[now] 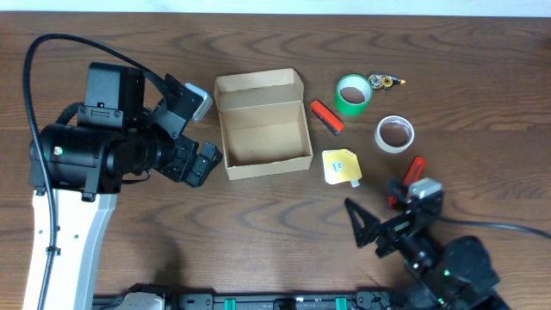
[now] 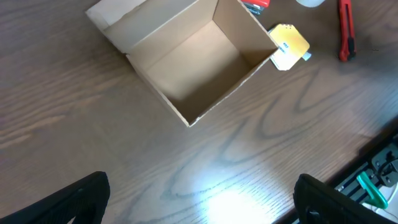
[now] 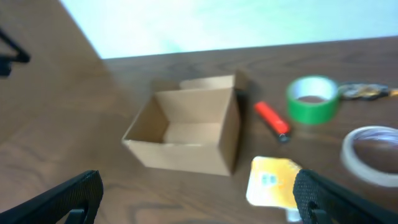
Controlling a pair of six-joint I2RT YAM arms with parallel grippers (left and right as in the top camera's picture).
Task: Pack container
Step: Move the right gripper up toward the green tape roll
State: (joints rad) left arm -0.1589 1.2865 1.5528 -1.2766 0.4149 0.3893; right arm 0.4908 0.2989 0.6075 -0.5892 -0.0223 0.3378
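The container (image 1: 263, 164) is an open tan cardboard box in the table's middle, its lid flap (image 1: 258, 83) standing at the back; its inside is empty. It also shows in the left wrist view (image 2: 230, 90) and the right wrist view (image 3: 186, 155). My left gripper (image 1: 196, 162) is open and empty just left of the box; its fingers frame bare table (image 2: 202, 199). My right gripper (image 1: 379, 213) is open and empty near the front edge, right of the box, facing it (image 3: 199, 199).
Right of the box lie a red stapler (image 1: 326, 116), a green tape roll (image 1: 353, 93), a white tape roll (image 1: 394, 133), a yellow pouch (image 1: 342, 166), a red cutter (image 1: 416, 166) and a small metal clip (image 1: 386, 82).
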